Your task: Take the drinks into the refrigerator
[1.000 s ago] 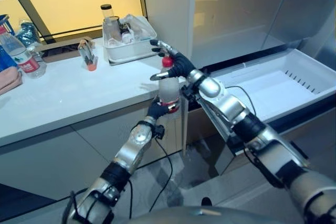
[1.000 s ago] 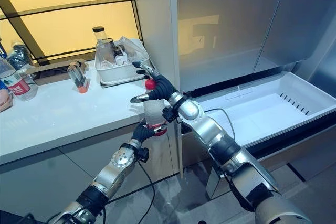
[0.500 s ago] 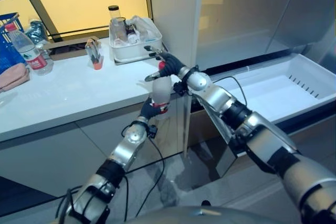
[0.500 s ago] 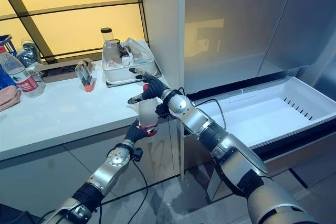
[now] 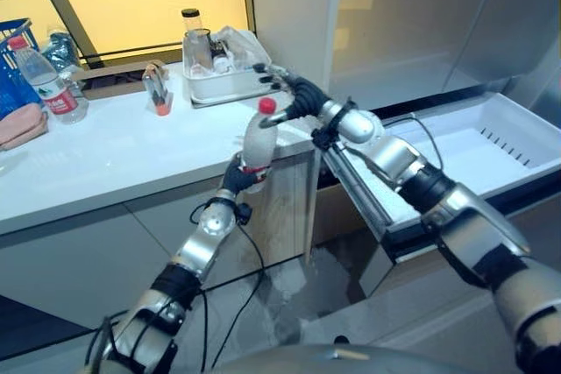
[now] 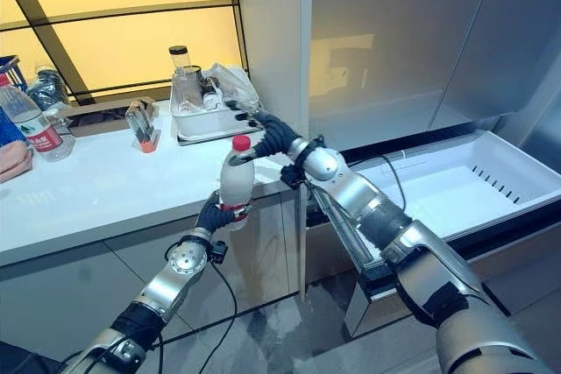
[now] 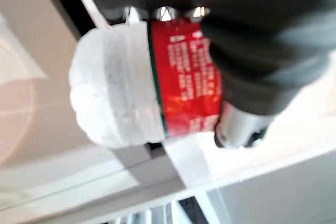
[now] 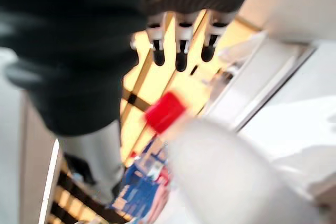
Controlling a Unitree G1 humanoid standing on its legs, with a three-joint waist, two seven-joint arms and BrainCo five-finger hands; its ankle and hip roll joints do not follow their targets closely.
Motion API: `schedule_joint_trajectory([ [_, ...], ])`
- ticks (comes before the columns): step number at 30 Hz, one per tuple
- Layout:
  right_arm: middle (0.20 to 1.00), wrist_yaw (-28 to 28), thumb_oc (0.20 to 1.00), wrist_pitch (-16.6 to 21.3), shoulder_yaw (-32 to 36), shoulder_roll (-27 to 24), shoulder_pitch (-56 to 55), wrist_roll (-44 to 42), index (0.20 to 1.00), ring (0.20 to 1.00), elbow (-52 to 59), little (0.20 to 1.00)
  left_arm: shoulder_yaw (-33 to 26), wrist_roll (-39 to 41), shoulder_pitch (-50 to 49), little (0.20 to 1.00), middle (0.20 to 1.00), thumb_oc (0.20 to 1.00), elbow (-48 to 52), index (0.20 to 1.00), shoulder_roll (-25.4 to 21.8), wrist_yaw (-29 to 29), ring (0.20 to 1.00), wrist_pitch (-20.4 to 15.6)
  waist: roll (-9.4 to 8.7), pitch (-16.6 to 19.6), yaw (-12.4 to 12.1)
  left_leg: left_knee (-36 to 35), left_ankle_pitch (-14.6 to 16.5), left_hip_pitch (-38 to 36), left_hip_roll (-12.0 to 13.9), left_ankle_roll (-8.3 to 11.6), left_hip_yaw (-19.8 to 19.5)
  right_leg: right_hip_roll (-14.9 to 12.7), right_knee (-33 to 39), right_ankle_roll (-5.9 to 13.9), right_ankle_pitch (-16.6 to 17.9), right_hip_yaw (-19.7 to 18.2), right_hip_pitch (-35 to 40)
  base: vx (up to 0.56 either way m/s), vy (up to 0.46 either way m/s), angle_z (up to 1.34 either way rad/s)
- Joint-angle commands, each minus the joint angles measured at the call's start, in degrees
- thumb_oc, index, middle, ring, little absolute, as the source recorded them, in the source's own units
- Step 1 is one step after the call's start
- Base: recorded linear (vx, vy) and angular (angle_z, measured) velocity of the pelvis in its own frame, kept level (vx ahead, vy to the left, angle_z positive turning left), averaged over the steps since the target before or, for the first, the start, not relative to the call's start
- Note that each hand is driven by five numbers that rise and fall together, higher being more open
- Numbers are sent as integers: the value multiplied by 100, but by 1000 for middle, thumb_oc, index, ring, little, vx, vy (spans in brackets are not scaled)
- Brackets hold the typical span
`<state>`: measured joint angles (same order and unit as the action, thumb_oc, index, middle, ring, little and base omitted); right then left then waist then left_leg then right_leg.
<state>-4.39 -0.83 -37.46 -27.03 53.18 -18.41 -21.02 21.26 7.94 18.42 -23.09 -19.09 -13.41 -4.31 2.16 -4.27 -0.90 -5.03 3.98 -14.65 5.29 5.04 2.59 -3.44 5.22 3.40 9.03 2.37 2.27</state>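
Your left hand is wrapped around the lower part of a clear plastic bottle, fingers curled over its red label; the left wrist view shows the ribbed, lobed base of that bottle pointing to the left of the picture, with the glossy label band just to the right of it. The bottle stands nearly upright, its long axis vertical with a slight lean, red cap on top, at the near edge of the smooth white countertop beside the corner of the cabinet. Your right hand sits just past the cap on its far right side, fingers straight and spread, holding nothing; in the right wrist view its dark-tipped fingers stretch out beyond the cap without closing on it. To the right, a white freezer drawer is pulled open, a shallow moulded plastic tub with a row of slots in its far wall, below tall satin-grey refrigerator doors. On the far side of the counter you have a white rectangular tray with a dark-capped glass bottle and crinkled clear plastic in it, a small glass item with an orange base to its left, and at the far left a second clear bottle with a red label next to a pink cloth.
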Motion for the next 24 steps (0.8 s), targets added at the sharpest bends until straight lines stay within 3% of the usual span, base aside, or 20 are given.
schedule_joint_trajectory([
  [1, 1000, 99, 1000, 287, 280, -11, 259, 262, 1000, 1000, -434, 1000, -123, 350, 1044, 200, 200, 200, 666, 200, -79, 59, 200, -821, -135, 146, -159, 40, 23, 206, -267, -343, 7, -222, -928, 304, -1065, -84, 256, 0, 0, 0],
  [8, 1000, 57, 1000, 216, 257, 258, 278, 502, 1000, 1000, -1071, 1000, -5, 577, 998, 200, 200, 200, 1124, 200, 42, 301, 200, -845, -103, 137, -205, 40, 20, 213, -263, -347, 1, -215, -891, 300, -1062, -95, 272, -3, 1, 0],
  [24, 1000, 13, 1000, 380, 114, 1047, 123, -65, 1000, 1000, -1654, 1000, 411, 1310, 1323, 200, 200, 200, 1061, 200, 445, 608, 200, -827, -86, 132, -246, 45, 59, 186, -245, -350, -54, -213, -884, 300, -1125, -64, 339, 6, 0, 0],
])
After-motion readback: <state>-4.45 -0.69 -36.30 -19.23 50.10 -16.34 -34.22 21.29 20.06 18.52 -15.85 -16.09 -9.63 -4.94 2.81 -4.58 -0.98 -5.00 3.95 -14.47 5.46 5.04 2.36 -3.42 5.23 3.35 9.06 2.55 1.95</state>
